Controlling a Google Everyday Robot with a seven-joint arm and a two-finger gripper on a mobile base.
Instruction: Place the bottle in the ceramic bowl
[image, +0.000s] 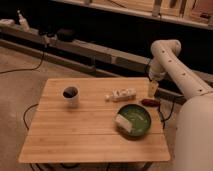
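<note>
The bottle (121, 94) lies on its side on the wooden table (85, 130), whitish with a pale speckled label, just behind the ceramic bowl (133, 121). The bowl is round and green inside and holds a pale cream block (123, 124) at its left. My gripper (152, 90) hangs from the white arm (172, 65) over the table's right edge, right of the bottle and apart from it, above a small reddish-brown object (150, 102).
A white mug (71, 95) with a dark inside stands at the table's left. A dark bench with cables and a spray bottle (21, 20) runs behind the table. My white body (195, 135) fills the right side.
</note>
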